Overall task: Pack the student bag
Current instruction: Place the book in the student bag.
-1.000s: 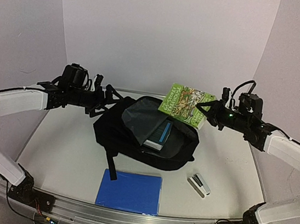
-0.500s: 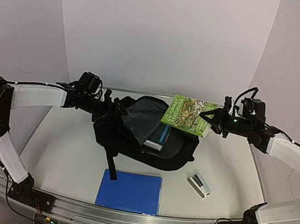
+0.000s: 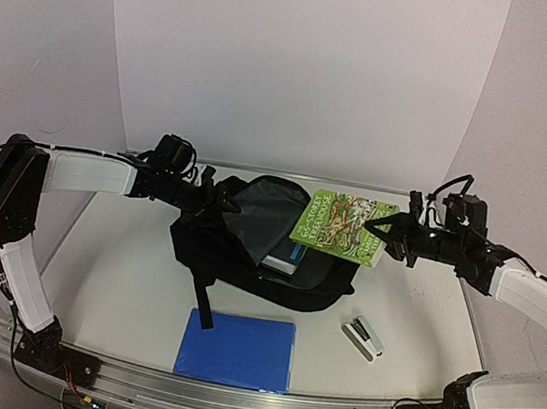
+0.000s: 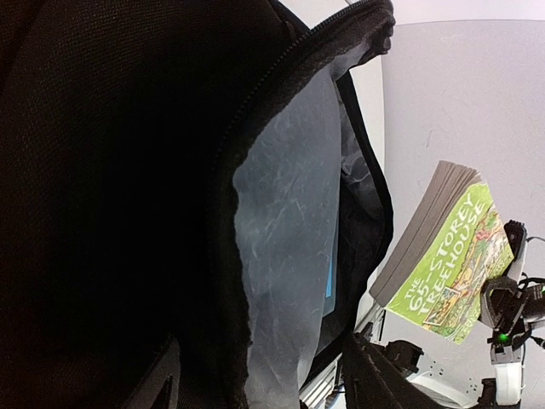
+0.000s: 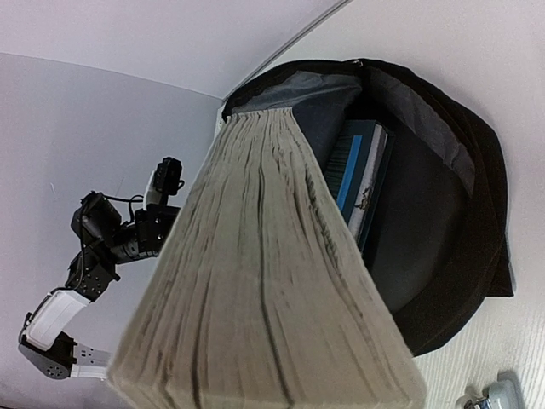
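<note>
Alignment matters most for this step, by my judgement. The right gripper (image 3: 384, 236), clamped on the edge of the green paperback (image 3: 337, 223), holds it in the air just over the open mouth of the student bag (image 3: 236, 260). The bag lies slumped in the middle of the table (image 3: 123, 276).

The paperback should go in low and slow, flat alongside the blue-edged book (image 3: 292, 252) already inside, so no corner snags the grey lining. The left gripper (image 3: 216, 197) sits at the bag's far-left rim, its fingers (image 4: 370, 383) apart on either side of the zipper edge (whether they pinch the fabric I cannot tell). A firm hold there, lifting the flap, would widen the mouth.

Count: one bag, two books, one blue folder (image 3: 236, 349), one small grey-white stapler-like item (image 3: 362, 337), two grippers.
</note>
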Controlling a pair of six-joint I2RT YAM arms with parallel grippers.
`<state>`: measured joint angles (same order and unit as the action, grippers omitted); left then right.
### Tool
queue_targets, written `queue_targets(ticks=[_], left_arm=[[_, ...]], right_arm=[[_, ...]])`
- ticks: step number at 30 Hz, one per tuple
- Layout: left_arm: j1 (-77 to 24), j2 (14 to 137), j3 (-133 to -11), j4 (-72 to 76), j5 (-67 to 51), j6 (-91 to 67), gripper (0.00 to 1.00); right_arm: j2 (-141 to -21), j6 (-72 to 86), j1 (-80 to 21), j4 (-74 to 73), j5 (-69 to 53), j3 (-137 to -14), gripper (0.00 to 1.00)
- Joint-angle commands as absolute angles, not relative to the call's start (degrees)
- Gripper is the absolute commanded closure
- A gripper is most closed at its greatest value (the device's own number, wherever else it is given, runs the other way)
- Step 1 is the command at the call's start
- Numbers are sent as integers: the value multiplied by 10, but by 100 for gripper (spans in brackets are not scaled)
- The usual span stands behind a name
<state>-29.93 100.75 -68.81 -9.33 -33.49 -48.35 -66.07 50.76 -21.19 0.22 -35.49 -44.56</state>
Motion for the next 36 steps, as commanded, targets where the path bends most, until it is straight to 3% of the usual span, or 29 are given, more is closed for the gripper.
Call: queue_targets(ticks=[1, 6, 10, 21, 36], left_arm=[[-298, 1024, -722, -55, -349, -490, 42], [-298, 1026, -721, -12, -356, -496, 83], [-298, 996, -704, 36, -361, -491, 100], [-299, 942, -691, 111, -435, -495, 100], [-299, 922, -688, 110, -467, -475, 100]], right_arm=[[-640, 527, -213, 67, -375, -445, 100], [-635, 554, -214, 72, -370, -437, 100], [-636, 600, -213, 89, -369, -426, 100], [-686, 693, -214, 161, -377, -401, 100], [-769, 698, -232, 171, -352, -411, 100]])
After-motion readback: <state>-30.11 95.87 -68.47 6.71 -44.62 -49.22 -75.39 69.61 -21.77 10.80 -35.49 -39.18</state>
